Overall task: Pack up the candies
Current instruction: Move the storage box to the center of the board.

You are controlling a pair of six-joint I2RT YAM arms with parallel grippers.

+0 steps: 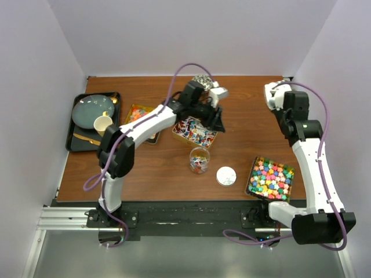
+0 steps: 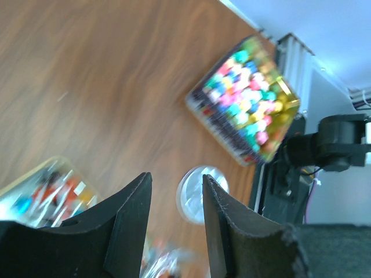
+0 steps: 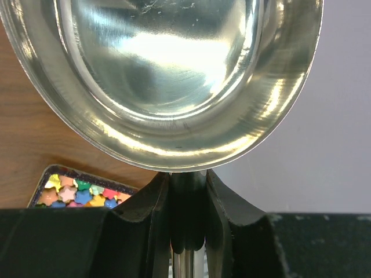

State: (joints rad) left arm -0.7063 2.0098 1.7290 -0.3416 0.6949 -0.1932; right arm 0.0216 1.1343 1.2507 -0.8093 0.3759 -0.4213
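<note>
The candies are small and light, and I think they are hard to pinch one by one. The wrapped pieces (image 1: pixel 194 132) look slick and crinkly. The gummies (image 1: pixel 138 114) look soft and sticky. The bright star-shaped pieces (image 1: pixel 271 178) look firm and may roll away. Scooping a heap from below looks easier than pinching.

The right tool (image 3: pixel 186 179) is closed tight on the thin handle of a shiny metal scoop (image 3: pixel 174 75). The scoop is empty and is held up at the far right of the worktop (image 1: pixel 145 168). The left tool (image 2: pixel 175 178) is open with nothing in it, right by the wrapped pieces.

Each kind sits in its own low tray, and every tray is quite full. A clear jar (image 1: pixel 192 155) stands between the trays with some candies in it, not full. Its round lid (image 1: pixel 226 175) lies just beside it.
</note>
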